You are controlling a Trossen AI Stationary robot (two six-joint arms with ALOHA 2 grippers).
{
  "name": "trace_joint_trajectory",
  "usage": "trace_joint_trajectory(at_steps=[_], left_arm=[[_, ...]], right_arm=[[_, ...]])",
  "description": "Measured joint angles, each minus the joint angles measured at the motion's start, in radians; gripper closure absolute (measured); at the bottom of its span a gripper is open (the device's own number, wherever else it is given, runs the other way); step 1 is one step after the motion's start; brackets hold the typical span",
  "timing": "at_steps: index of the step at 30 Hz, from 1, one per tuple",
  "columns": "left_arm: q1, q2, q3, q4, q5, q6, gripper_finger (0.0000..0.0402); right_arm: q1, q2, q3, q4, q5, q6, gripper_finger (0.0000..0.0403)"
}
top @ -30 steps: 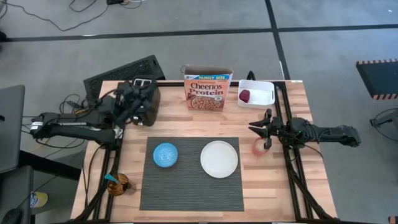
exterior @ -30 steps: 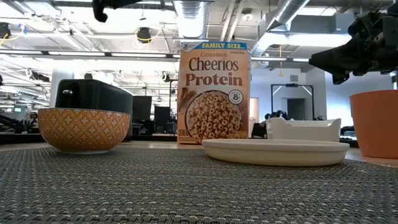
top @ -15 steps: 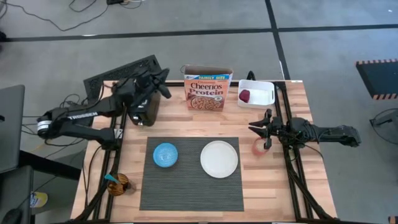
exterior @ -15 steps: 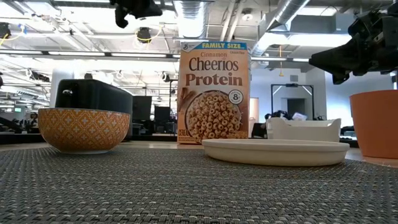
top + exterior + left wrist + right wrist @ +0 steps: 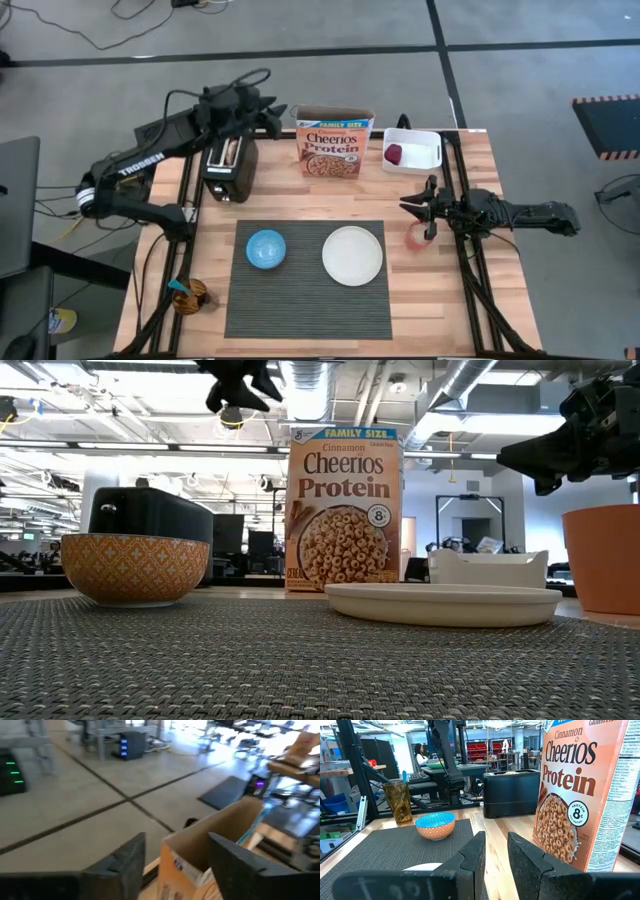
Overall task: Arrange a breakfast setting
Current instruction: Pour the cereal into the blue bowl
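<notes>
While the placemat [image 5: 308, 278] already carries the blue bowl [image 5: 266, 249] on its left half and the white plate [image 5: 352, 254] on its right, the setting is, in my judgement, only partly laid: nothing rests on the plate, and you have the left gripper [image 5: 268, 119] raised beside the far end of the toaster [image 5: 229, 167], close to the cereal box [image 5: 334, 141]. Its fingers stand spread and hold nothing; the left wrist view looks past them onto the open top of the box. I judge the step in hand to be fetching the bagel [image 5: 231, 152], which sits tan in the toaster slot. Your next move calls for bringing that gripper back over the slot, lowering the spread fingers astride the bagel, and lifting it straight up so the toaster does not drag. The right gripper [image 5: 424, 209] waits over the table's right side, just beside a pink cup [image 5: 416, 238], its fingers a narrow gap apart and empty. The dark-red fruit [image 5: 393, 154] lies in the white container [image 5: 412, 150] at the far right corner, well apart from the placemat. An amber glass [image 5: 188, 296] stands near the mat's left edge. How deep the bagel sits in the slot cannot be made out, and the low view cuts the left arm off at its top edge and the right arm at its right edge. No spoon can be identified with confidence in any view.
</notes>
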Motion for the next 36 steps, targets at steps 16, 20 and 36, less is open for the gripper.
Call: trace_joint_trajectory(at_steps=[16,20,36], left_arm=[[0.129,0.114,0.059,0.003,0.272,0.126,0.0088],[0.126,0.137,0.059,-0.018,0.263,0.101,0.0088],[0.145,0.201,0.058,0.061,0.479,0.344,0.0088]], right_arm=[[0.000,0.000,0.000,0.000,0.000,0.000,0.0291],[0.000,0.000,0.000,0.001,0.000,0.000,0.0291],[0.000,0.000,0.000,0.005,0.000,0.000,0.0291]])
